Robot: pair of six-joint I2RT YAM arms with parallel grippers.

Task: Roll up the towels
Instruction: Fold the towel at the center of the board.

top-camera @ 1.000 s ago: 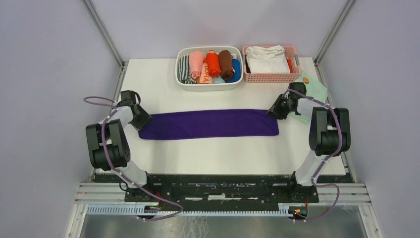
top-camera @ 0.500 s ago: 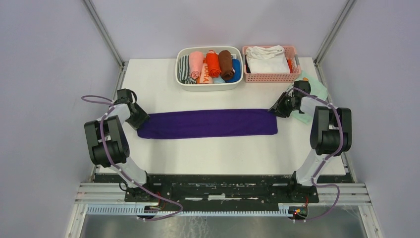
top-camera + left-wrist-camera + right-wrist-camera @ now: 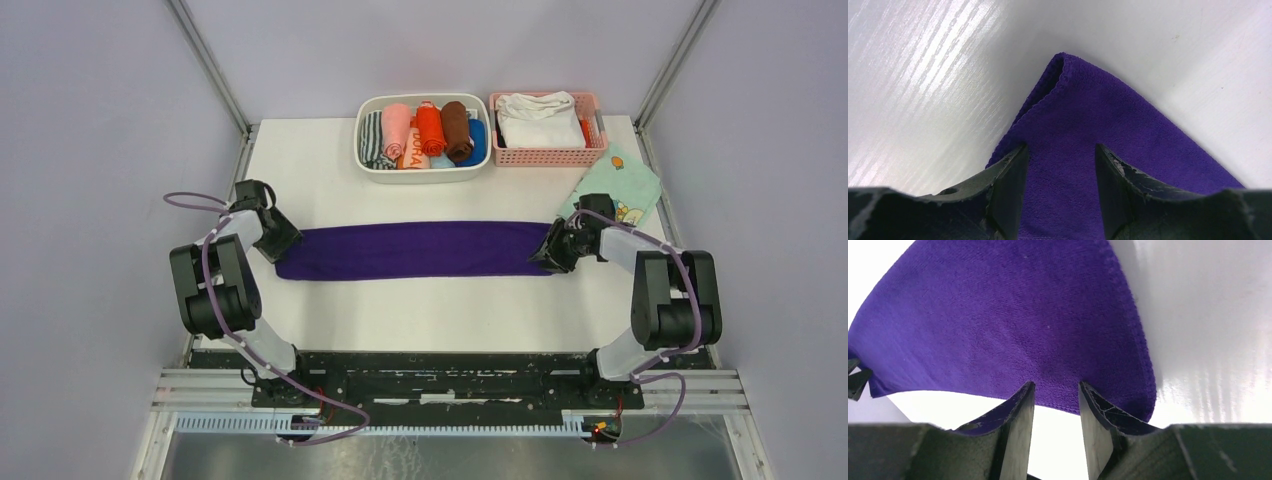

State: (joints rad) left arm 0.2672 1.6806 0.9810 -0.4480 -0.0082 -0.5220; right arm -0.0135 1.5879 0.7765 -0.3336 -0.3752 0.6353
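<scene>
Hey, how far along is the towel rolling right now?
Done: a salmon-pink towel sits rolled in the white bin. In hand: the purple towel lies folded into a flat strip, left gripper and right gripper open at its ends. Left: rolling it up; no roll has started.

Towel [image 3: 415, 250] lying across the table [image 3: 430, 310]

The left fingers [image 3: 1008, 190] are sitting over its left end, the right fingers [image 3: 1018, 435] at its right end. Behind it a tub [image 3: 420, 177] is standing left of a basket [image 3: 545, 156]; a loose cloth [image 3: 622, 188] is lying before the basket, rightward
</scene>
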